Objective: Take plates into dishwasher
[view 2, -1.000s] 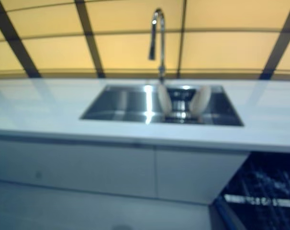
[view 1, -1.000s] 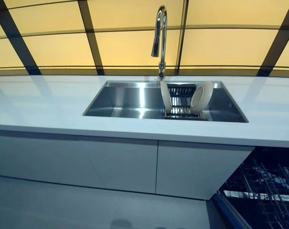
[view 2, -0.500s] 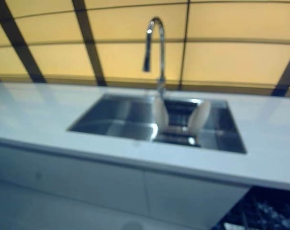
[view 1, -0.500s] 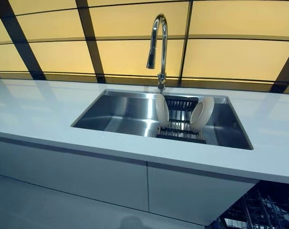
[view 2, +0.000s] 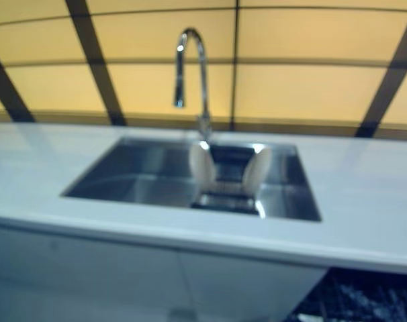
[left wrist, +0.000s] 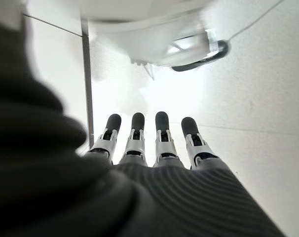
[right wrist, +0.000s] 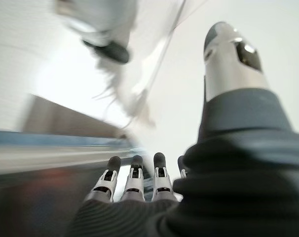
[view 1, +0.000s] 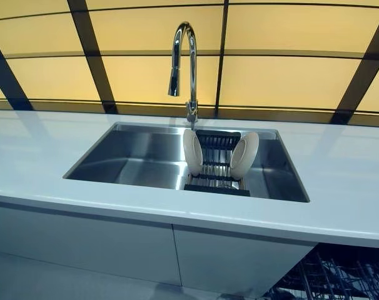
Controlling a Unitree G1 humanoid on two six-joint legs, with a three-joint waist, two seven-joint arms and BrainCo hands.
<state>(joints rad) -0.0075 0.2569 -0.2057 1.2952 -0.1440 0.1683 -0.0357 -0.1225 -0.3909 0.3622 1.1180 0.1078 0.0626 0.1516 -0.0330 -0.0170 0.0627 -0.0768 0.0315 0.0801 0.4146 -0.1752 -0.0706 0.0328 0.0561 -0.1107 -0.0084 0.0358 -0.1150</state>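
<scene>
Two white plates stand on edge in a dark dish rack [view 1: 216, 181] inside the steel sink [view 1: 133, 164]: the left plate [view 1: 192, 152] and the right plate [view 1: 244, 155] lean apart. The open dishwasher's wire rack [view 1: 330, 280] shows at the lower right under the counter. Neither hand appears in the eye views. My left hand [left wrist: 149, 143] hangs with straight fingers over the pale floor, holding nothing. My right hand [right wrist: 134, 185] also hangs with straight fingers and holds nothing.
A tall chrome tap [view 1: 183, 69] rises behind the sink. A white counter [view 1: 346, 181] runs left and right, with white cabinet doors [view 1: 83, 244] below. Yellow wall panels with dark strips stand behind.
The whole picture has shifted: the camera has moved, so the sink and plates now sit further left and the counter looks closer. The plates stay in the rack.
</scene>
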